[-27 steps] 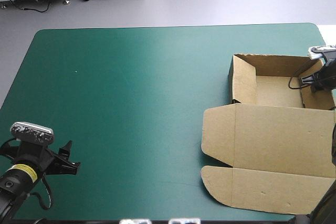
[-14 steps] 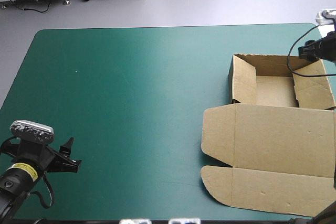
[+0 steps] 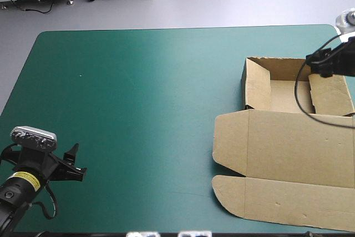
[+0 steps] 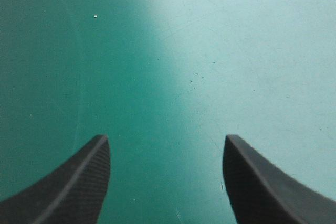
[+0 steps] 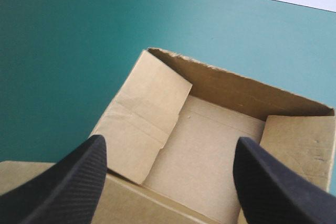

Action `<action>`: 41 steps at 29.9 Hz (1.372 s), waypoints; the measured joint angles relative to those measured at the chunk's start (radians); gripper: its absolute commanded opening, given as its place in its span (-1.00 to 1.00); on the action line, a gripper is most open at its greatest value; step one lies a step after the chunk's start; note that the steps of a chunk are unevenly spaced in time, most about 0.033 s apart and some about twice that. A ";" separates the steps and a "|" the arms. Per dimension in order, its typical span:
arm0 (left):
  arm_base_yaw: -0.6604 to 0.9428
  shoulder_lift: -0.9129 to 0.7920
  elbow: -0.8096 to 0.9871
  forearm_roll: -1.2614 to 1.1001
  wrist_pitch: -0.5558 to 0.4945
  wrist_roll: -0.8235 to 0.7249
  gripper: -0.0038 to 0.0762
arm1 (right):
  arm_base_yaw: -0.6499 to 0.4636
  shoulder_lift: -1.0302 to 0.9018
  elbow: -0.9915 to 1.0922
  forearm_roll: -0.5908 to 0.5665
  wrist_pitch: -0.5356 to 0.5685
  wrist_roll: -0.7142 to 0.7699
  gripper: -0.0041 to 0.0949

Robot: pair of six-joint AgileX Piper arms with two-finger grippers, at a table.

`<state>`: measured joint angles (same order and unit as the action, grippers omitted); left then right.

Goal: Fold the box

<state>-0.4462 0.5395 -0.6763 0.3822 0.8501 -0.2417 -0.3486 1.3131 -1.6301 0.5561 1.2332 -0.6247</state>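
The brown box lies at the table's right side as an open tray with its lid flat toward the front edge. In the right wrist view the tray has an upright far wall, and both side flaps lean inward. My right gripper hangs open above the tray's far right corner and holds nothing; its fingers stand apart over the tray. Near the front left corner my left gripper is open over bare teal-green cover.
The teal-green table stretches bare between the two arms. The lid's front flap reaches close to the table's front edge, and the box runs to the right edge.
My right gripper has lifted out of the tray from its right wall and moved up toward the far right corner. The left arm has barely shifted.
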 measured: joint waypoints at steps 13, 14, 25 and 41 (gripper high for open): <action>0.000 0.001 0.000 -0.009 -0.088 0.000 0.21 | 0.256 -0.627 0.723 -0.004 -0.362 -0.097 0.35; 0.000 0.001 0.000 -0.016 -0.095 0.000 0.21 | 0.269 -0.659 0.761 -0.005 -0.366 -0.095 0.35; 0.000 0.001 0.001 -0.051 -0.178 0.004 0.21 | 0.319 -0.861 1.011 0.006 -0.441 -0.084 0.35; 0.000 -0.104 0.184 -0.203 -0.244 0.028 0.21 | 0.323 -0.972 1.122 0.024 -0.413 -0.072 0.35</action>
<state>-0.4462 0.4354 -0.4920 0.1793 0.6065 -0.2134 -0.0253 0.3408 -0.5079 0.5802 0.8205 -0.6963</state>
